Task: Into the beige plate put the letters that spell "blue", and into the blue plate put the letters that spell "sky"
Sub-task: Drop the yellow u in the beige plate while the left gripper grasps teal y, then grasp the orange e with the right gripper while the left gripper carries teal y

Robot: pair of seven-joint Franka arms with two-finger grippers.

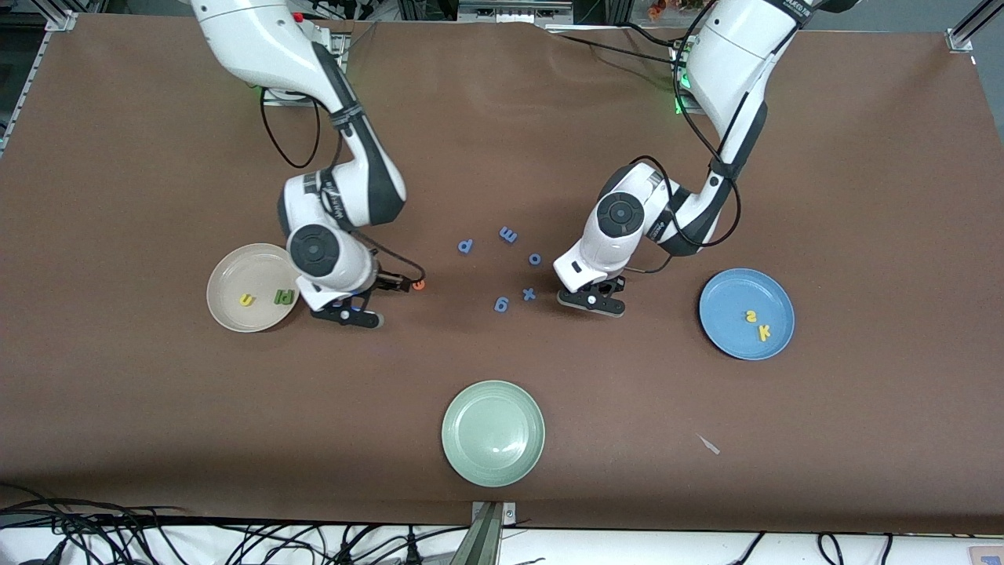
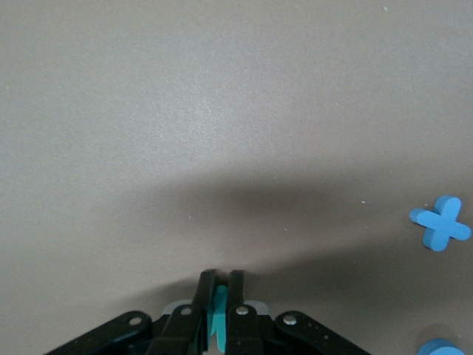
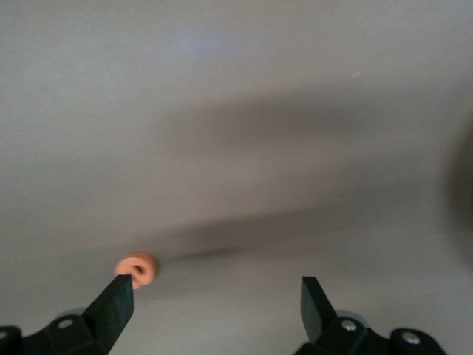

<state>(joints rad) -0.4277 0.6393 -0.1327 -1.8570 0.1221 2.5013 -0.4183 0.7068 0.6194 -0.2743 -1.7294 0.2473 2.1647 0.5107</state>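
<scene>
Your beige plate (image 1: 252, 287) at the right arm's end already holds the yellow "u" (image 1: 247, 299) and green "b" (image 1: 283, 297), and the right gripper (image 3: 214, 294) moves well above the table beside it with fingers spread wide, the little rounded orange "e" (image 1: 419, 285) on the matte brown worktop (image 1: 157, 408) just off one fingertip. Past the leftover blue foam letters (image 1: 502, 304), your left gripper (image 2: 221, 285) has clenched on the thin teal "y" (image 2: 218, 314), presumably bound for the glossy blue plate (image 1: 746, 314) where the "s" (image 1: 751, 316) and "k" (image 1: 763, 332) lie.

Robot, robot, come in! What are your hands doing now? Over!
Left gripper shut on tiny teal foam letter. Right gripper open beside small orange foam letter. Nothing in the way.
</scene>
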